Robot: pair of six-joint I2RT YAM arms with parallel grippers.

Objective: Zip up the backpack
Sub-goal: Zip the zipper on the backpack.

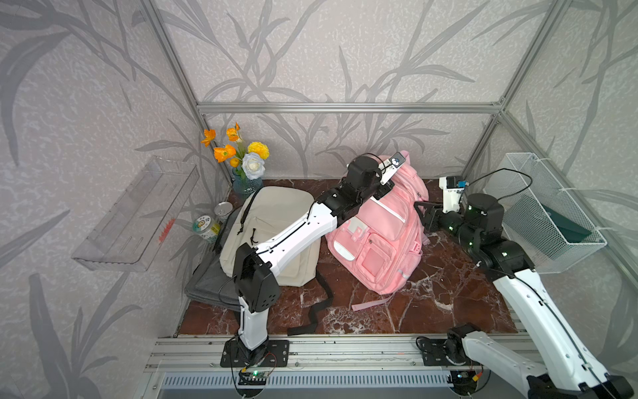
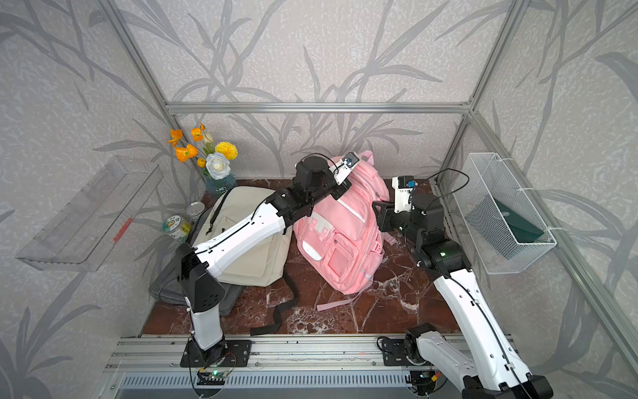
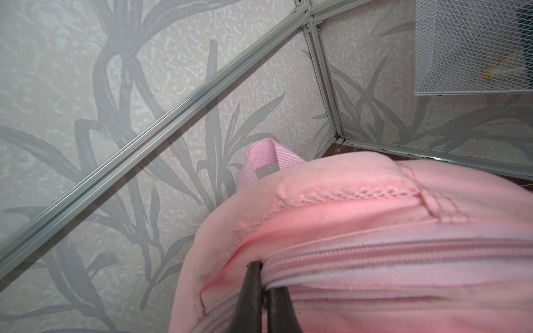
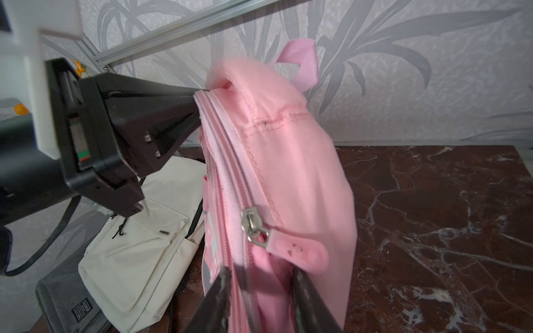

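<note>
Upright pink backpack (image 1: 376,235), beige backpack (image 1: 276,221) just beside it.
Top seam clamped by left gripper (image 3: 262,284); right gripper (image 4: 261,272) jaws apart near zipper pull (image 4: 297,250).

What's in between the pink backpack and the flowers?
The cream backpack lies between the pink backpack and the flowers, and the left arm reaches across above it. Both top views show this.

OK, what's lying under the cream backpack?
A flat grey bag lies under the cream backpack, sticking out toward the front and the side. A black strap trails out onto the table too. Whatever else is beneath is covered by the backpack.
</note>
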